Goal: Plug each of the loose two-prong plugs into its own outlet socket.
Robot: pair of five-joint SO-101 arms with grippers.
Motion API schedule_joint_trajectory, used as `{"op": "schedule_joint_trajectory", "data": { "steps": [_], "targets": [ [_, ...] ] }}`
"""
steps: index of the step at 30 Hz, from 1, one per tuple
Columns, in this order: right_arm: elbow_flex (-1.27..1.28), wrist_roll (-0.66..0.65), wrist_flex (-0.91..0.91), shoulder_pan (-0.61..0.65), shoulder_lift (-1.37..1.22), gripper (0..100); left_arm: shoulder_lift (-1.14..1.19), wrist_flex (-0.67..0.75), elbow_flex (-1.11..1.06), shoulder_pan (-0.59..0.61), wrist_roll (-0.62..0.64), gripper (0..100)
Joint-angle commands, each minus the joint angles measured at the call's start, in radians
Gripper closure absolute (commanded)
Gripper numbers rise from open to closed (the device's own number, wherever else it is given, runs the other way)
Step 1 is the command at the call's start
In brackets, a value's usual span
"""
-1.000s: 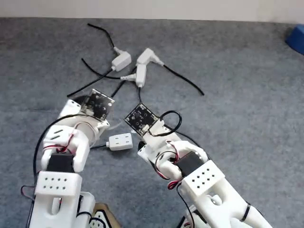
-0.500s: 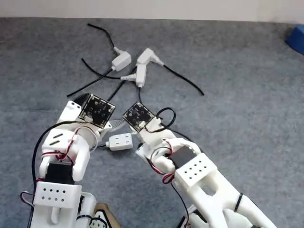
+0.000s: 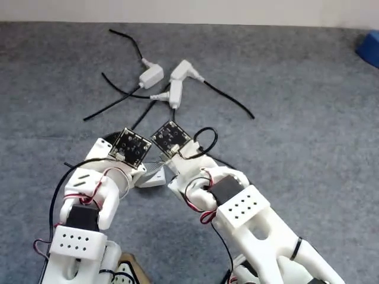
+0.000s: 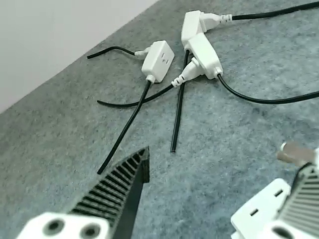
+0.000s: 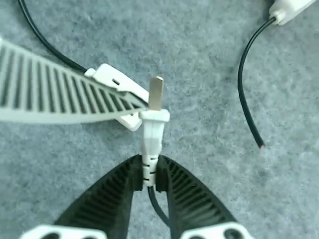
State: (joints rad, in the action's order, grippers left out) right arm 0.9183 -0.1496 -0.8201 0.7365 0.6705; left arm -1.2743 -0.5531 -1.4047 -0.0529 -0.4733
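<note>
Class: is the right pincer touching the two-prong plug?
Touching. The right wrist view shows the right pincer shut on the ribbed neck of the two-prong plug, with a finger against each side.

Grey short-pile carpet [image 3: 308,118] covers the whole surface, evenly lit; a pale plain wall [image 3: 237,10] runs along its far edge, with 1 blue object [image 3: 370,50] at the right edge

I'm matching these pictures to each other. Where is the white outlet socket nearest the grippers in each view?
High view: the outlet socket lies between the two arms, partly under them.
Left wrist view: beside the pale finger of the left gripper.
Right wrist view: just past the prongs of the plug, partly behind that pale finger.
Shared landmark: the cluster of white connectors on black cords beyond it.
</note>
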Motion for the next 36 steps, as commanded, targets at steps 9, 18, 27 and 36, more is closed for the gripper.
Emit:
{"op": "schedule_joint_trajectory", "data": {
  "steps": [9,18,27,36],
  "targets": [
    [-0.008,0.008,0.051,0.036,-0.012,99.1,-0.008,-0.049,0.154,-0.016,0.006,57],
    [-0.004,0.005,0.05,0.039,-0.012,99.1,-0.016,-0.066,0.177,-0.013,0.006,57],
    [-0.019,0.003,0.05,-0.004,-0.105,99.1,-0.018,-0.222,0.283,-0.015,0.006,57],
    [-0.105,0.006,0.044,-0.002,-0.243,99.1,-0.018,-0.253,0.274,-0.018,0.006,57]
  ]
}}
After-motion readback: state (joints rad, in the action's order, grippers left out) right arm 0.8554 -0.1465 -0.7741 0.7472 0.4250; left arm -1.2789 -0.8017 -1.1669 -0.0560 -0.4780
